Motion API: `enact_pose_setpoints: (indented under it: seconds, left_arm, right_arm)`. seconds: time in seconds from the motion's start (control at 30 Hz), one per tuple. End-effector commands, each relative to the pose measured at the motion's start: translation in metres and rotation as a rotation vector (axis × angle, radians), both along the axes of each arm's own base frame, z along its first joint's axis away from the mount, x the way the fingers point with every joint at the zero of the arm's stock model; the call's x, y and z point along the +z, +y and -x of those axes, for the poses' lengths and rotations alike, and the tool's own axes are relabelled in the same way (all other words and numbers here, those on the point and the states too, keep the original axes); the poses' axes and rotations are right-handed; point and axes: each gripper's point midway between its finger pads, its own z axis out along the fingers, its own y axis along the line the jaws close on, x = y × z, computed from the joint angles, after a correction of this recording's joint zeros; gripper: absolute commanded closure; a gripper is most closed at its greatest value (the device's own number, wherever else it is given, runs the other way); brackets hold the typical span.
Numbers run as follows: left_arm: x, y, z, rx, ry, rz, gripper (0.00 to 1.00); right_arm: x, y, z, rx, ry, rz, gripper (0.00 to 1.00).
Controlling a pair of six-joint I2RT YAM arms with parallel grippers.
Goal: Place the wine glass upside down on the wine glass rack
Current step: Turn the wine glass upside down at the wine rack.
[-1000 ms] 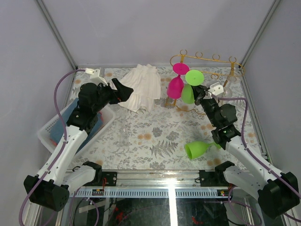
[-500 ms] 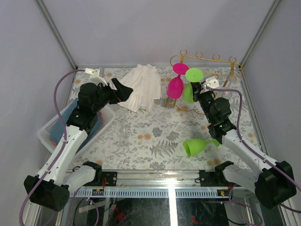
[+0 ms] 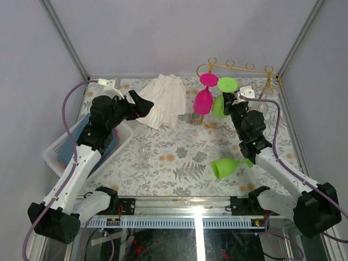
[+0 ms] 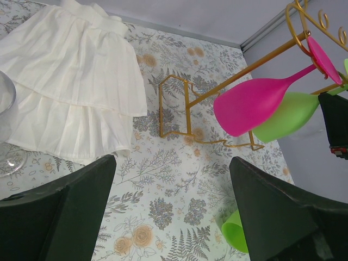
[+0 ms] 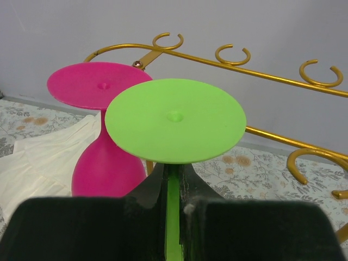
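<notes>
My right gripper is shut on the stem of a green wine glass, held upside down with its round foot on top, right beside the gold wire rack. In the right wrist view my right gripper pinches the green stem, and the rack's rails run just behind the foot. A pink wine glass hangs upside down on the rack, close on the left of the green one. My left gripper is open and empty above the white cloth's edge.
A second green glass lies on its side beside my right forearm. A white cloth lies at the back centre. A white basket holding blue items sits at the left. A clear glass stands by the cloth.
My right gripper has carried the green glass a little back and right, closer to the rack rails. The lying green glass has shifted slightly left. The left arm has not moved.
</notes>
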Motion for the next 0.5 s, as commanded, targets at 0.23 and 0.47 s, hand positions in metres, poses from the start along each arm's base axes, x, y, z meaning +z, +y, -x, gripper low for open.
enact_pose_setpoints:
  seconds: [0.23,0.47]
  left_arm:
    - [0.009,0.002,-0.002,-0.002,-0.052,0.005,0.14]
    - [0.01,0.003,-0.002,0.0,-0.052,0.004,0.14]
  right_arm:
    - [0.028,-0.012,-0.011,-0.088,-0.026,-0.074,1.0]
    - [0.011,-0.01,-0.016,-0.092,0.032,-0.062,0.99]
